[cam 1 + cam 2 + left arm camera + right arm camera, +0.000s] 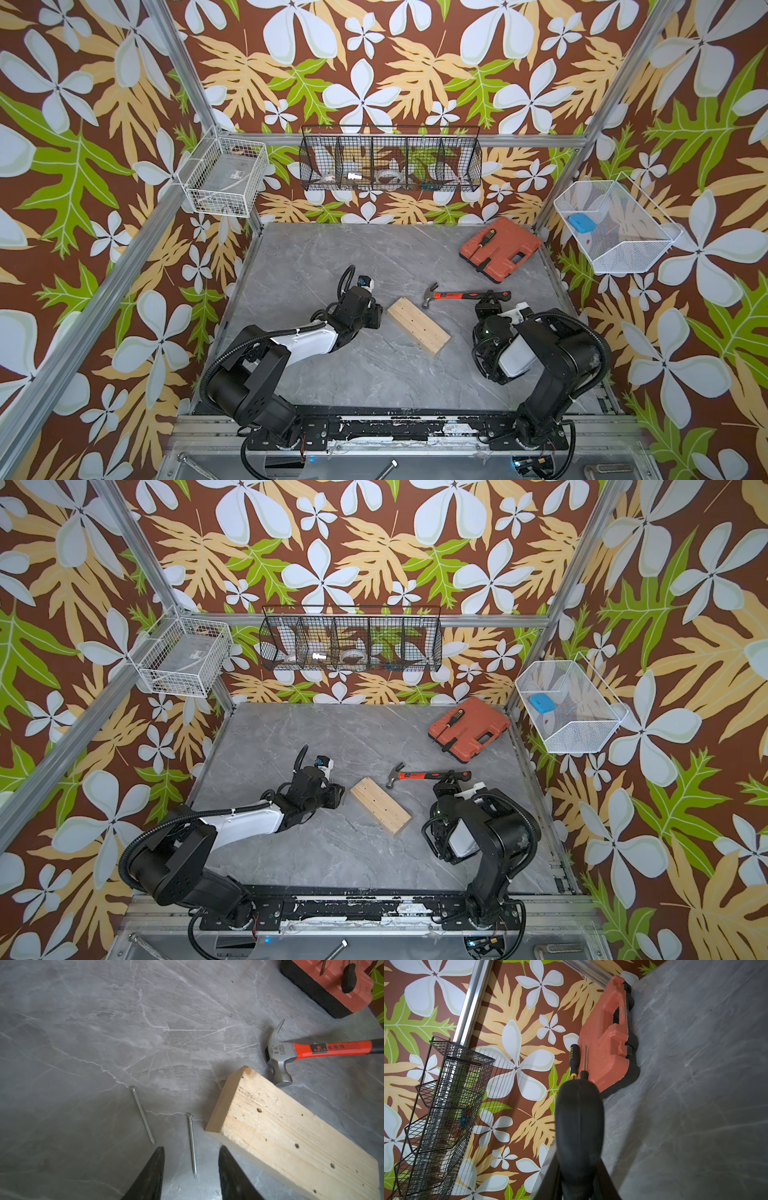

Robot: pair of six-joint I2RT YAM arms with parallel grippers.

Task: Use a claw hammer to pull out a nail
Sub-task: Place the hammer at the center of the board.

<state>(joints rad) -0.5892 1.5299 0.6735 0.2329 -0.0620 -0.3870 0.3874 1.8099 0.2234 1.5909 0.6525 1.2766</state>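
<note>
The right hand is clamped on the hammer. The left hand is apart, near a nail on the bench.

desk: carries all things below.
board: lies flat in the middle of the desk.
hammer: behind the board, head just beside its far end, handle to the right.
right claw: on the hammer's handle end.
nails: two, on the desk, left of the board.
left claw: left of the board; second nail lies between its tips.
case: far right corner of the desk.
screwdriver: on the case.
</note>
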